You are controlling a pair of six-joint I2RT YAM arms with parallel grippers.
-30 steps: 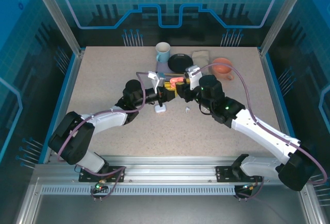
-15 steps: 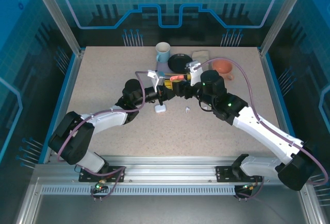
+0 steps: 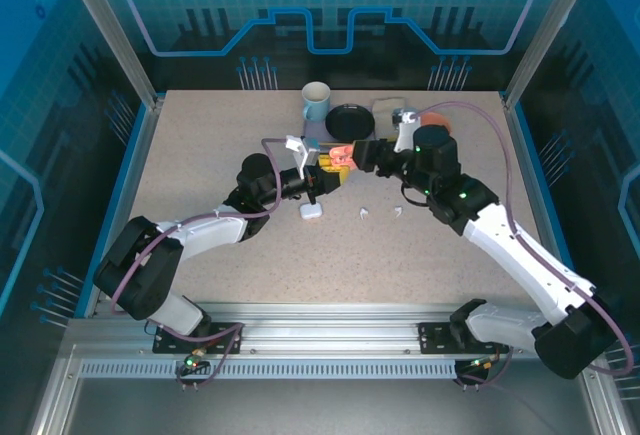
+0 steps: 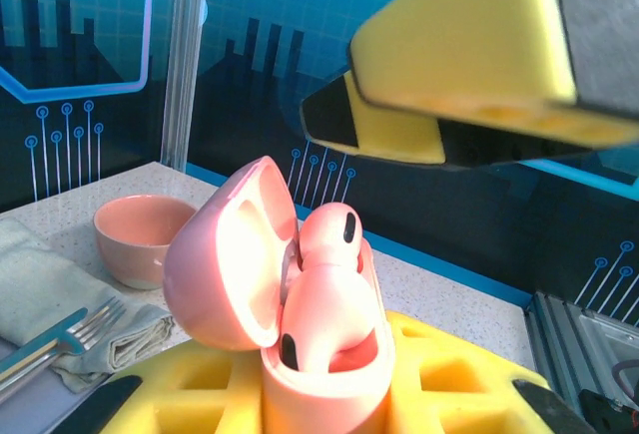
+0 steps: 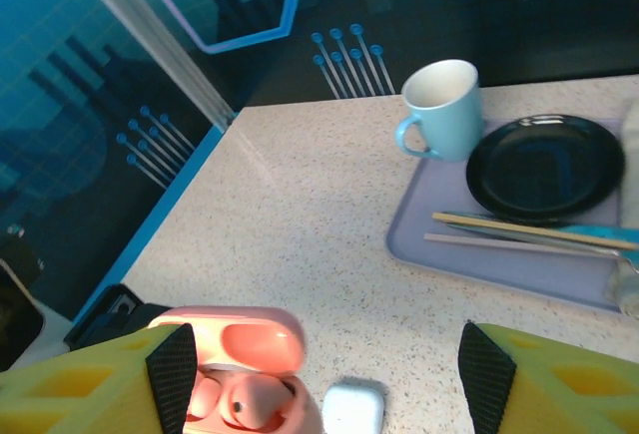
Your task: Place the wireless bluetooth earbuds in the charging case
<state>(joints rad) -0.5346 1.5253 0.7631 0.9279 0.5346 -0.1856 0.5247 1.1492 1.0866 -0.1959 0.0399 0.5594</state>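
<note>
Holding the pink charging case (image 3: 340, 157) at mid-table, the left gripper (image 3: 322, 173) has its yellow fingers (image 4: 454, 389) clamped on the case's lower body. The case is upright and clear of the table (image 3: 200, 155), with its lid swung open.

Pink earbuds (image 4: 329, 244) sit inside the case, one riding higher than the other. Cannot tell whether either is fully seated.

Right gripper (image 3: 368, 153) is just right of the case with its jaws spread wide and nothing between them. From the left wrist, its fingers (image 4: 469, 45) hang above the open case, apart from it.

White case (image 3: 311, 211) is closed and lies on the table near the held case. Two white earbuds (image 3: 364, 213) lie loose on the tabletop to its right, apart from each other.

Far side:
- Light-blue mug (image 5: 439, 110) and black plate (image 5: 544, 165) stand on a lavender tray (image 5: 479, 254).
- Chopsticks (image 5: 529, 229) lie across the tray's near part.
- Pink bowl (image 4: 140, 239) is to the right, beside a folded cloth (image 4: 40, 294) with a fork (image 4: 70, 329) on it.
</note>
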